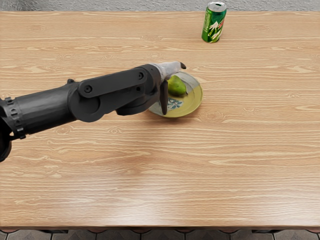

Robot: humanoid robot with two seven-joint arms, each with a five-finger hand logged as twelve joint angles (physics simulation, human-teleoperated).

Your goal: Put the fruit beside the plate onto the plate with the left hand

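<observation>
The fingers (pixel 163 101) of the left hand (pixel 167 75) are spread, nothing gripped, beside the smooth green pear (pixel 176 86) seated on the round glossy plate (pixel 194 100).

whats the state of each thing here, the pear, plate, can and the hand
pear: lying on the plate, toward its far side, not gripped
plate: flat on the table, holding the pear
soda can: upright near the far edge, apart from the plate
left hand: over the plate's left rim, fingers spread beside the pear, holding nothing
</observation>
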